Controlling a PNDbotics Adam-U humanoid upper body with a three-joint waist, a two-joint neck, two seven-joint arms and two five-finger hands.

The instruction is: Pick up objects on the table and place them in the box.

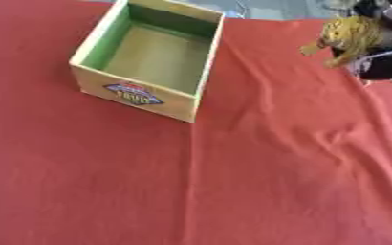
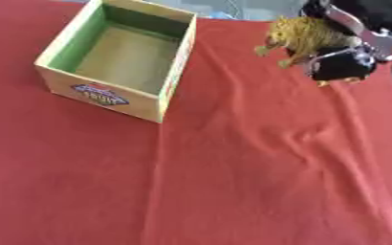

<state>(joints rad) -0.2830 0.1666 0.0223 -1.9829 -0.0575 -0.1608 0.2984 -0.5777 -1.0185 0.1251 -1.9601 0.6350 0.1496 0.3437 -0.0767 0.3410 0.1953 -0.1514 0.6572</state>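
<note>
A yellow, shaggy toy animal (image 2: pixel 298 37) hangs above the red cloth at the upper right, held in my right hand (image 2: pixel 343 61), whose black fingers are curled round its rear part. The toy's head and forelegs point left toward the box. An open wooden box (image 2: pixel 172 72) with green inner walls and a bare brown floor stands at the upper left, a coloured logo on its near wall. Nothing shows inside it. The toy is to the right of the box, apart from it. My left hand shows in neither view.
A red cloth (image 2: pixel 233 182) covers the whole table, with wrinkles running down the right side. A grey floor strip shows past the table's far edge.
</note>
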